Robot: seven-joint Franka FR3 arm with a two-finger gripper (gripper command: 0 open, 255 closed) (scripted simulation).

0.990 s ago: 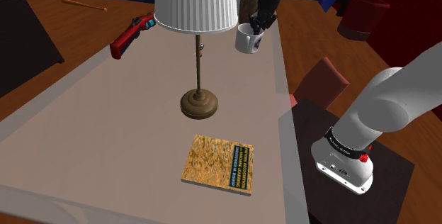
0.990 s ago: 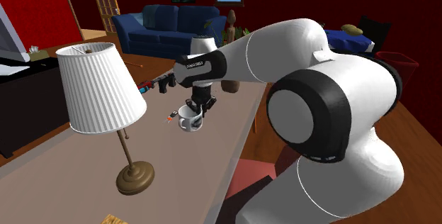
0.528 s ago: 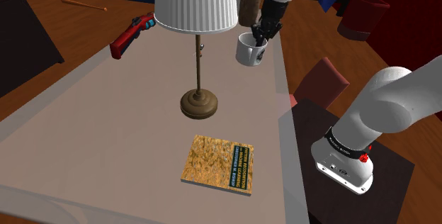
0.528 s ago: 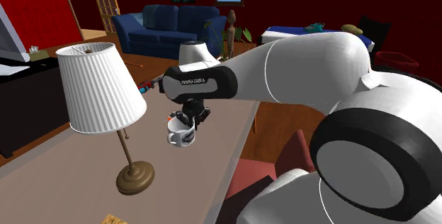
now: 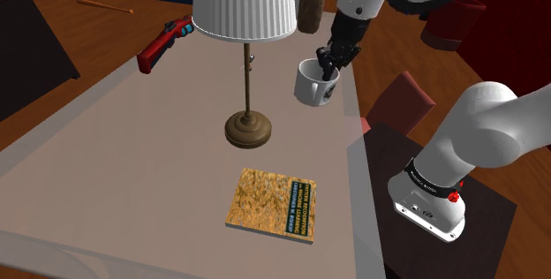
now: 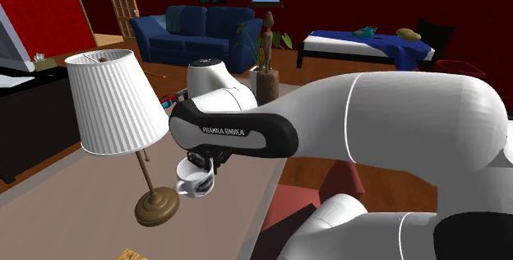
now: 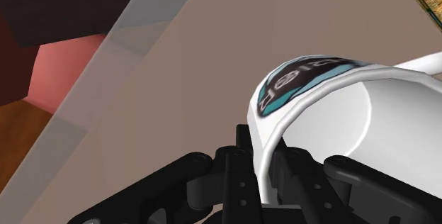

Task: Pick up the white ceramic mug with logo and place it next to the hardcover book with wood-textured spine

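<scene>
Wrist view first: the white mug (image 7: 333,116) is clasped by its rim wall, one black finger inside and one outside, so the gripper (image 7: 265,167) is closed on it. A teal and dark logo shows on the mug's outer face.

In the shoulder view the mug (image 5: 314,83) hangs under the gripper (image 5: 328,61) over the far part of the table (image 5: 106,154), close to the table's right edge. I judge it clear of the surface. The second exterior view agrees, with the mug (image 6: 196,180) hanging near the lamp (image 6: 115,102).

So the pick-up looks done to me; the carry and the placing remain. The book (image 5: 272,205) lies flat nearer the camera, well apart from the mug, in front of the lamp's base (image 5: 248,129). I would bring the mug toward the book, set it down upright on bare table just beside it, then let go. The lamp's shade (image 5: 244,2) and stem stand close to that path.
</scene>
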